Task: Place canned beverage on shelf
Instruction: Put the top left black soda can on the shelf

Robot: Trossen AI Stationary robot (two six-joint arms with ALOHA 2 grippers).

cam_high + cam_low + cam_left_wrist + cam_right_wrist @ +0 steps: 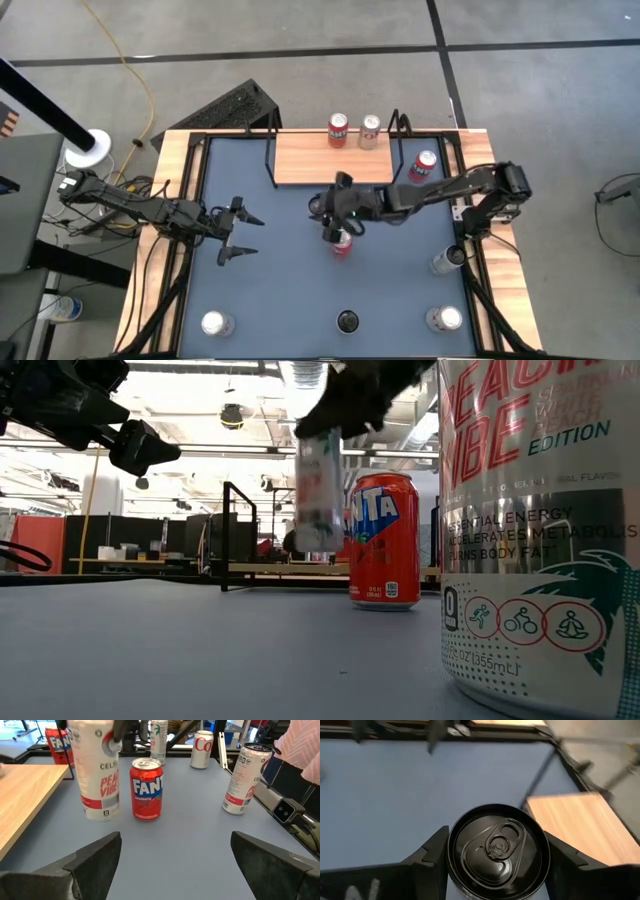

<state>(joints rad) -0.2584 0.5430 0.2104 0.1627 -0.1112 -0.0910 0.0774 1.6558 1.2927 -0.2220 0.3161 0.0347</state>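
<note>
My right pincer is closed on a tall white can, its dark fingers pressed to either side of the glossy black lid with its pull tab. In the low view the can hangs clear of the table. Just beside it stands a shorter red can, smooth and shiny, on the matte dark-blue tabletop. The shelf, a flat rectangular board of pale wood on a thin black wire frame, lies near, toward the far edge of the table, with two cans upright on its back edge. My left pincer waits to the left over the tabletop, fingers spread wide. More cans stand along the table's right and near edges.
</note>
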